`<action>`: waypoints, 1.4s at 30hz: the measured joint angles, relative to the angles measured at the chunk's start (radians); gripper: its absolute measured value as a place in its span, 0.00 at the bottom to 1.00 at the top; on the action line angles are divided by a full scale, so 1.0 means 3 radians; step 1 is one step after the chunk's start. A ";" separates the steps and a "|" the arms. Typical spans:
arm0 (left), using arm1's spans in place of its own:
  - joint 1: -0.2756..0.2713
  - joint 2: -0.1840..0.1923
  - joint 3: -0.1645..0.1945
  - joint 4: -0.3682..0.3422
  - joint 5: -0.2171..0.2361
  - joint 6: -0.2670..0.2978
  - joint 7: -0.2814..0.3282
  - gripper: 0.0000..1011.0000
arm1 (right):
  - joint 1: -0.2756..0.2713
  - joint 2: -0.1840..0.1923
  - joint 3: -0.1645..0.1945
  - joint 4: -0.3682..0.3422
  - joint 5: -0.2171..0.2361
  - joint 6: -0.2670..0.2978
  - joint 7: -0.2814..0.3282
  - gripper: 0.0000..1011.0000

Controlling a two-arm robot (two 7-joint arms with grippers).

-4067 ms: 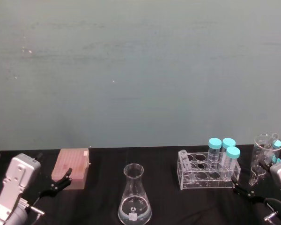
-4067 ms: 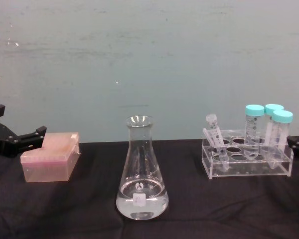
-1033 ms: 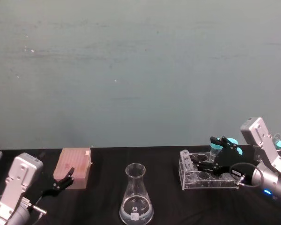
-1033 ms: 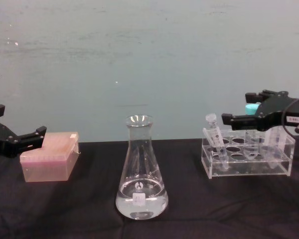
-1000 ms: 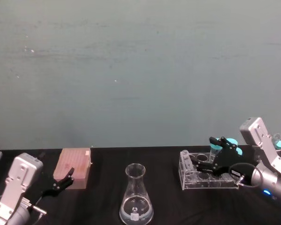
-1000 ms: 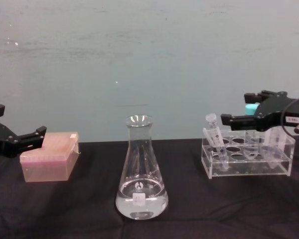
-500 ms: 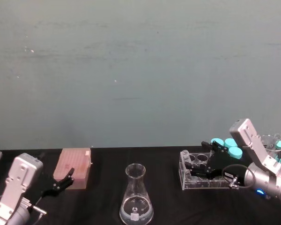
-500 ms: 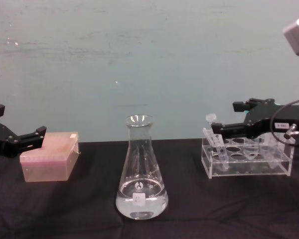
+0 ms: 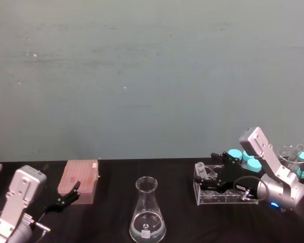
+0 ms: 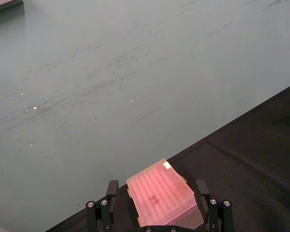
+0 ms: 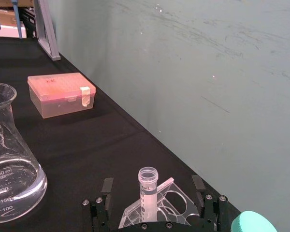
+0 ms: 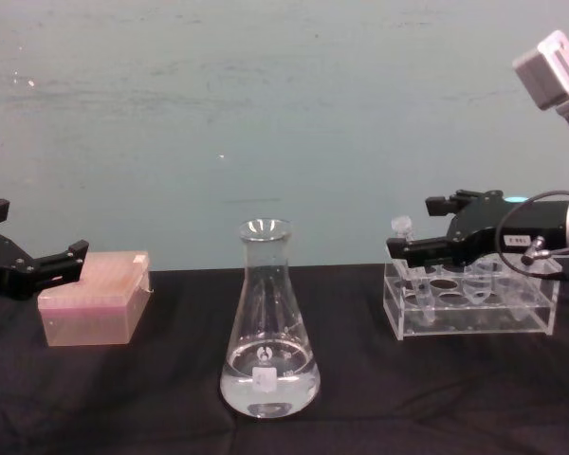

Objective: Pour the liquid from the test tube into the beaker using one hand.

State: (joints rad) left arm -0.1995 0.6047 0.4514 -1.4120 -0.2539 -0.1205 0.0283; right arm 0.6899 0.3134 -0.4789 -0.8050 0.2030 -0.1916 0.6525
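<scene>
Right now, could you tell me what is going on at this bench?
The right gripper, open, straddles the small uncapped test tube leaning in the end slot of the clear tube rack, not yet closed on it. The conical flask stands left of the rack with some clear liquid in it. The left gripper sits idle, open, by the pink tip box.

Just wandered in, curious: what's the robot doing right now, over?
Right gripper open, straddling the tube in the rack, no grip yet. Left gripper open, parked by the pink box. Nothing between tube and flask.
</scene>
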 joint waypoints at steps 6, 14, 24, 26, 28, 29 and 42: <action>0.0000 0.0000 0.0000 0.0000 0.0000 0.0000 0.0000 0.99 | 0.0053 -0.0044 -0.0006 0.0118 -0.0026 -0.0023 0.0016 0.99; 0.0000 0.0000 0.0000 0.0000 0.0000 0.0000 0.0000 0.99 | 0.0117 -0.0095 -0.0006 0.0283 -0.0055 -0.0052 0.0040 0.99; 0.0000 0.0000 0.0000 0.0000 0.0000 0.0000 0.0000 0.99 | 0.0183 -0.0153 -0.0001 0.0427 -0.0099 -0.0080 0.0061 0.99; 0.0000 0.0000 0.0000 0.0000 0.0000 0.0000 0.0000 0.99 | 0.0193 -0.0164 0.0001 0.0448 -0.0104 -0.0086 0.0068 0.99; 0.0000 0.0000 0.0000 0.0000 0.0000 0.0000 0.0000 0.99 | 0.0199 -0.0170 0.0004 0.0461 -0.0106 -0.0089 0.0070 0.99; 0.0000 0.0000 0.0000 0.0000 0.0000 0.0000 0.0000 0.99 | 0.0200 -0.0175 0.0007 0.0467 -0.0110 -0.0090 0.0071 0.99; 0.0000 0.0000 0.0000 0.0000 0.0000 0.0000 0.0000 0.99 | 0.0188 -0.0175 0.0010 0.0458 -0.0131 -0.0087 0.0053 0.99</action>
State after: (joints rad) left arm -0.1995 0.6047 0.4514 -1.4120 -0.2539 -0.1205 0.0283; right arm 0.7462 0.2609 -0.4760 -0.6676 0.1636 -0.2178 0.6683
